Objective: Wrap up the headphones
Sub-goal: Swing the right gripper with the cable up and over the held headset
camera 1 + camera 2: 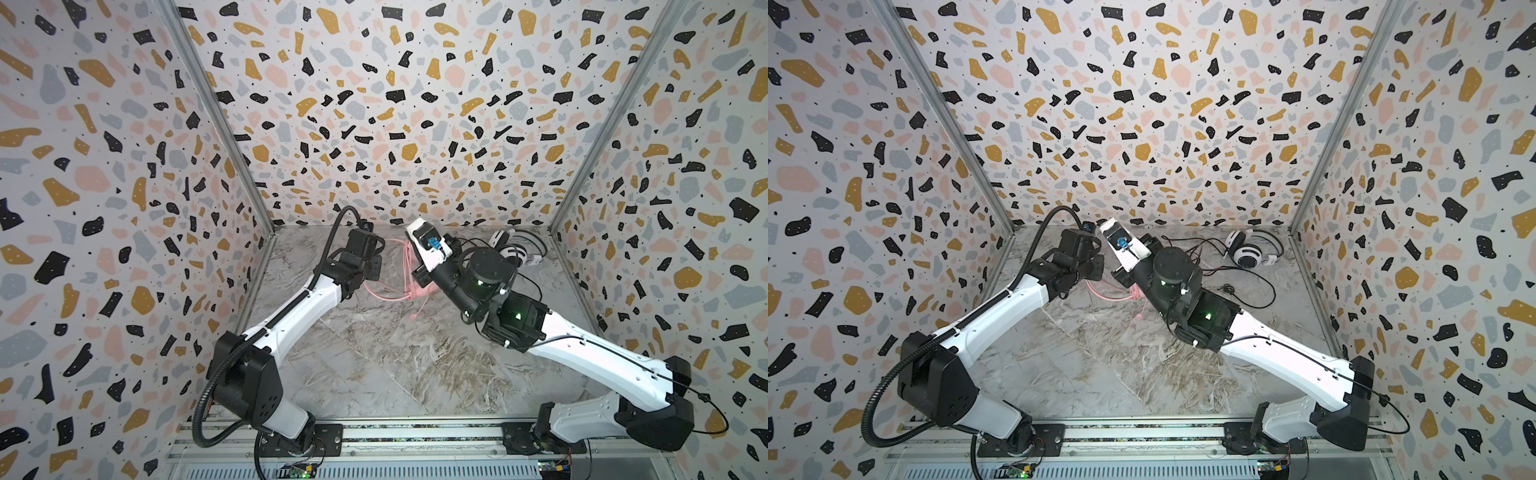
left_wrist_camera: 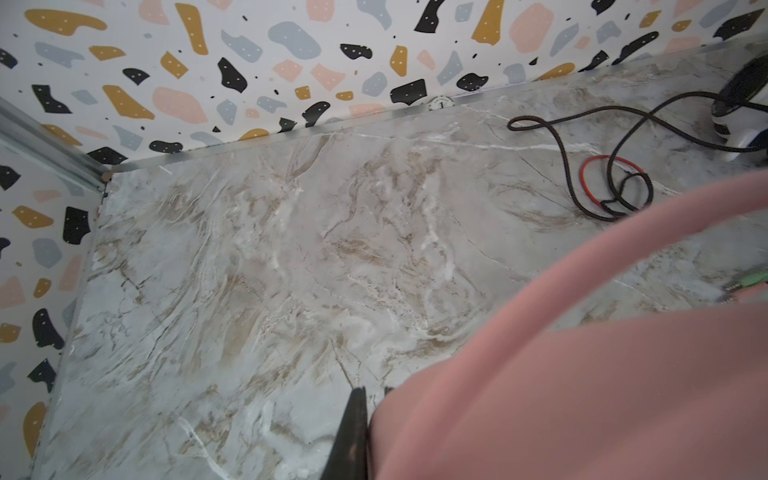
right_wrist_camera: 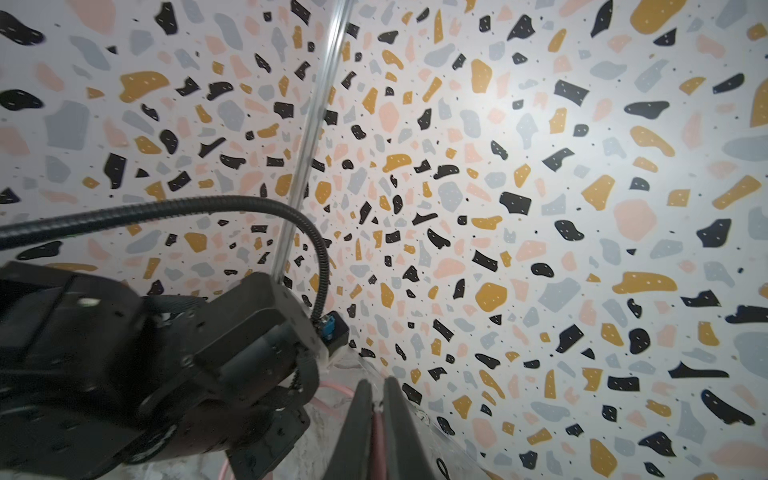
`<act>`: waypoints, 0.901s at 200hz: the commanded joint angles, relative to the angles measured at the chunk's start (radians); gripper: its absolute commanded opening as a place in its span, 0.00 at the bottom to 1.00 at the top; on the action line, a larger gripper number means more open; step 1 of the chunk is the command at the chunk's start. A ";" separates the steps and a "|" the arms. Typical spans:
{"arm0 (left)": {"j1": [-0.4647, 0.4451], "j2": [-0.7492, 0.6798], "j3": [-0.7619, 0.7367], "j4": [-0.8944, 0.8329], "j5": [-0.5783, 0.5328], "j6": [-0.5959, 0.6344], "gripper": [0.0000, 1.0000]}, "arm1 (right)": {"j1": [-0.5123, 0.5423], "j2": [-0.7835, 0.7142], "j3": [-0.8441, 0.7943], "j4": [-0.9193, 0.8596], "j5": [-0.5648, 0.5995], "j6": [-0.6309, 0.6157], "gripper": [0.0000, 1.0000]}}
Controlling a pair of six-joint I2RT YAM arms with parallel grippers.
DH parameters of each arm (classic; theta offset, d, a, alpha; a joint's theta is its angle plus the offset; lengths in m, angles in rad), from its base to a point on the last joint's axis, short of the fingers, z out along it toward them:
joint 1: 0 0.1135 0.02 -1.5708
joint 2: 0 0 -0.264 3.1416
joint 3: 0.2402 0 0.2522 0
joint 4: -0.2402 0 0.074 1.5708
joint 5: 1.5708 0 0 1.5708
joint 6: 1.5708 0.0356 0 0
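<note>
The pink headphones (image 2: 582,374) fill the near side of the left wrist view as a blurred pink mass, and my left gripper (image 2: 372,392) is shut on them. Both top views show only part of them and their pink cord (image 1: 388,294), held up off the marble floor between the two arms. Beside it, my right gripper (image 3: 376,399) is shut on a strand of that pink cord (image 3: 377,436). In both top views the left gripper (image 1: 374,266) and the right gripper (image 1: 419,276) are close together at the back middle. The white-and-black headphones (image 1: 1250,251) lie at the back right.
Thin black cords (image 1: 1246,286) trail from the white-and-black headset across the floor behind the right arm. A red cord loop (image 2: 584,183) lies among them. Patterned walls (image 1: 374,124) close in the back and both sides. The marble floor (image 1: 395,365) reaches the front rail.
</note>
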 commanded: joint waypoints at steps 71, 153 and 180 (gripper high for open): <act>-0.057 -0.010 0.028 0.066 0.063 0.080 0.00 | -0.114 0.163 0.354 -0.019 0.167 -0.225 0.14; -0.100 -0.038 0.010 0.090 0.040 0.097 0.00 | -0.311 0.177 0.251 -0.137 -0.012 0.033 0.16; -0.098 -0.054 0.008 0.084 -0.044 0.088 0.00 | -0.342 0.018 -0.055 -0.066 -0.049 0.166 0.16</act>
